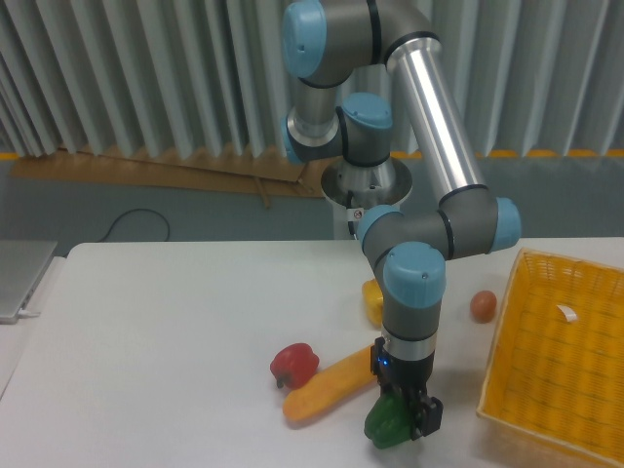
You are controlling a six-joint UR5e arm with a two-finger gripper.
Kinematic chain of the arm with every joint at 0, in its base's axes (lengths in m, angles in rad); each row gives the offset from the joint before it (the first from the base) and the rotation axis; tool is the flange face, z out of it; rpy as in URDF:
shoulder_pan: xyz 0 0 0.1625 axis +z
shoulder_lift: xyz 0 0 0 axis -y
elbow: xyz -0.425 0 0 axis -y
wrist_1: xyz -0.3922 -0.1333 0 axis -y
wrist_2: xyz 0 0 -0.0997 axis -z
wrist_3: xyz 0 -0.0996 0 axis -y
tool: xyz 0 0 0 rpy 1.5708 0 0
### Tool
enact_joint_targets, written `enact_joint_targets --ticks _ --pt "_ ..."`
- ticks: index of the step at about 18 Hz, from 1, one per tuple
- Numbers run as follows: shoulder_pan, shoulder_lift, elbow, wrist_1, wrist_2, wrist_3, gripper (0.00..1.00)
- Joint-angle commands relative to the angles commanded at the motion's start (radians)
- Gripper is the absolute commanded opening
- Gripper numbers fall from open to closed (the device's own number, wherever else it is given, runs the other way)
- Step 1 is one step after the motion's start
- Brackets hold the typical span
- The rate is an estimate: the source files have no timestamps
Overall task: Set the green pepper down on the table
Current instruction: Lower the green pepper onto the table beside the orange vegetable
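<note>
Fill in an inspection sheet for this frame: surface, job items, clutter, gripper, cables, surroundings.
Surface: white table, bare at left.
Job items: green pepper low at the front edge, in the gripper; contact with the table cannot be told.
Clutter: red pepper, orange vegetable, yellow pepper partly behind the arm, small brown item, yellow basket at right.
Gripper: gripper shut on the pepper, pointing down.
Cables: black cable behind the table.
Surroundings: corrugated wall, grey object at left edge.
</note>
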Motion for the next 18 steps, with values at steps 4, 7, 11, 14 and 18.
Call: enact_joint_targets --ticks 4,7,11,14,18 --pt "0.000 0.003 -0.002 0.000 0.002 0.000 0.58" --pt "0.000 -0.003 -0.002 0.000 0.005 0.000 0.60" --pt "0.000 -0.006 0.000 0.003 0.054 0.000 0.60" --pt "0.000 -0.005 -0.002 0.003 0.057 0.000 0.62" --pt "0.000 -0.006 -0.003 0.003 0.058 -0.002 0.85"
